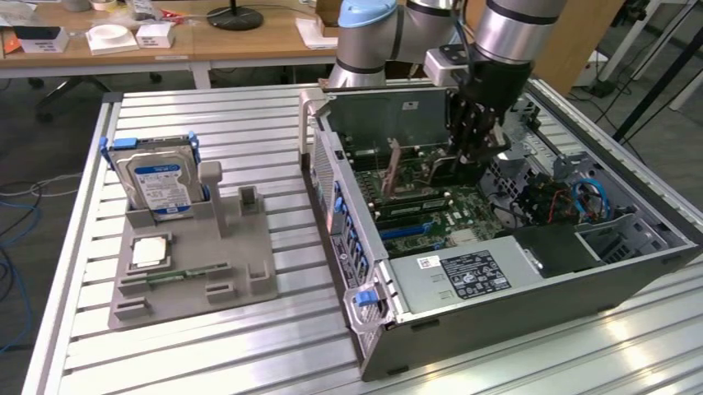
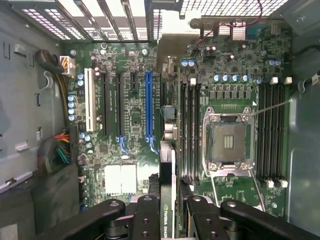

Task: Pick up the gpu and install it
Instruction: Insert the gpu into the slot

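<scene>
The black two-fingered gripper hangs inside the open grey computer case, in the upper right of the exterior frame, below the silver-and-blue robot arm. In the wrist view its fingers pinch the thin dark-green graphics card edge-on, so the gpu stands upright between them at the lower centre of the frame, above the green motherboard and beside the blue expansion slot. At the exterior view's left, a grey plastic parts holder on the slatted aluminium table carries a silver hard drive with a blue-white label.
</scene>
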Available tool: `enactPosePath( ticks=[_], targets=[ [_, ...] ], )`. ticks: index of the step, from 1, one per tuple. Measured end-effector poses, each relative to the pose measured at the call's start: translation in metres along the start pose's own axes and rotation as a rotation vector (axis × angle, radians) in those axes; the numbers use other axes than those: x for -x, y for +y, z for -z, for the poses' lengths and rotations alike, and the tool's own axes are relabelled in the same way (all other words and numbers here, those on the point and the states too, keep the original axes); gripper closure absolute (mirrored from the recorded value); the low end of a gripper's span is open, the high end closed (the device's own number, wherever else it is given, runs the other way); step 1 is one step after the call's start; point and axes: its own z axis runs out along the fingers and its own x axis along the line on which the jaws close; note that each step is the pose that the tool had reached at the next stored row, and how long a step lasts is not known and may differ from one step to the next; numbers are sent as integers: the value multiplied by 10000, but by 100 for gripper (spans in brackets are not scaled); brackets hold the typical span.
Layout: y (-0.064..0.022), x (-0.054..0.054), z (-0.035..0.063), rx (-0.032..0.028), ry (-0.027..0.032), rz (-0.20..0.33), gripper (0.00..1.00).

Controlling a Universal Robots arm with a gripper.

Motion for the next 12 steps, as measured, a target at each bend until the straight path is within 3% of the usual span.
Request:
enactPosePath(
  ticks=[12],
  targets=[
    [123, -7, -122, 1, 1, 1, 74]
  ],
)
